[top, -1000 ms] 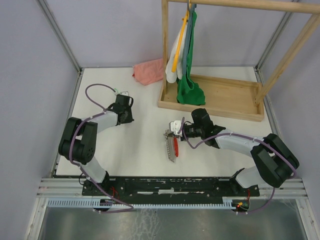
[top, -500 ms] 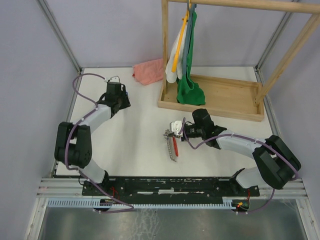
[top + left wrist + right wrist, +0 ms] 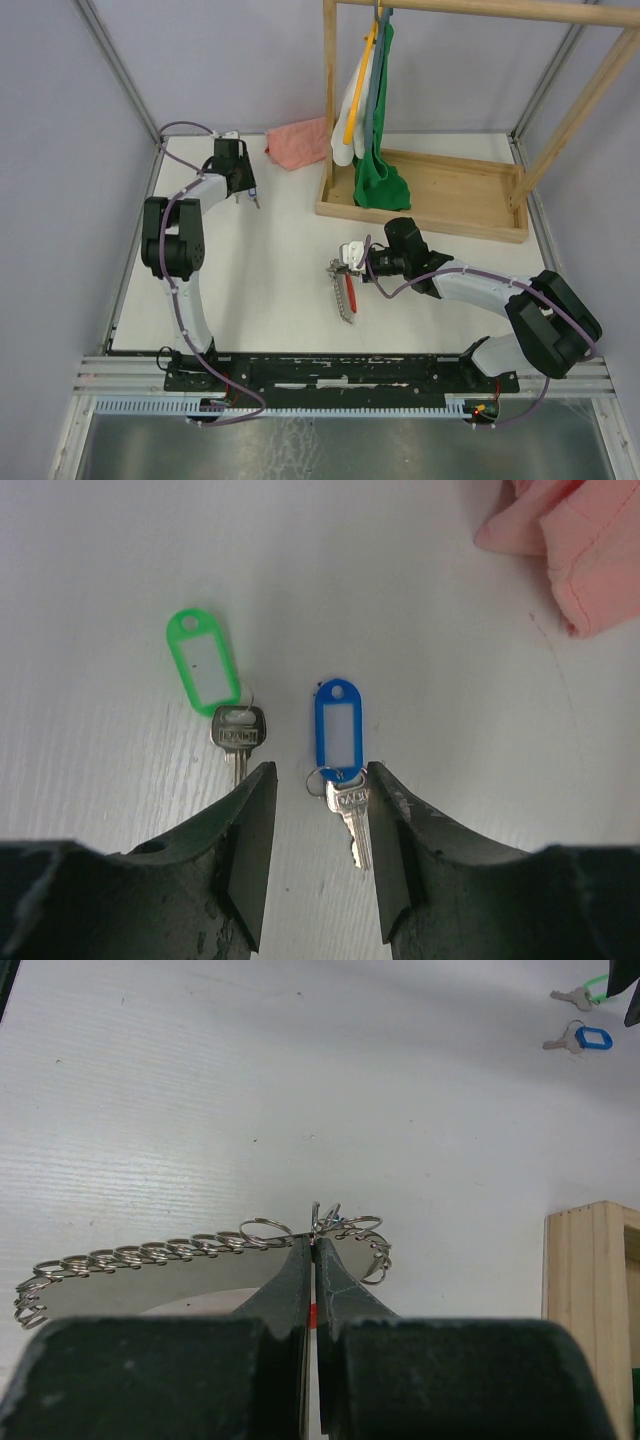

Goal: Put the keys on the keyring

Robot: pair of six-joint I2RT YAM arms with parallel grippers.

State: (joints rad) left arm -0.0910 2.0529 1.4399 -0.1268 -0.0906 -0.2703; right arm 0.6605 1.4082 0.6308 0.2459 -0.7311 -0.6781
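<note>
Two keys lie on the white table. The blue-tagged key point(image 3: 340, 742) lies between my open left gripper's point(image 3: 318, 782) fingers, close to the right finger point(image 3: 392, 820). The green-tagged key point(image 3: 210, 680) lies just outside the left finger. In the top view the left gripper point(image 3: 249, 190) is at the far left back. My right gripper point(image 3: 316, 1244) is shut on the keyring point(image 3: 345, 1230), whose chain of rings point(image 3: 140, 1258) trails toward the front. In the top view the keyring point(image 3: 347, 290) hangs from the right gripper point(image 3: 350, 262) with its red strap. Both keys show far off in the right wrist view point(image 3: 582, 1038).
A pink cloth point(image 3: 298, 143) lies at the back, just right of the keys, and also shows in the left wrist view point(image 3: 590, 550). A wooden rack with a tray base point(image 3: 440, 195) and hanging clothes point(image 3: 375, 110) stands back right. Its corner point(image 3: 592, 1300) is near the right gripper.
My left arm has swung from mid-left to the far back left and now sits over the keys. The right gripper and keyring have barely moved.
</note>
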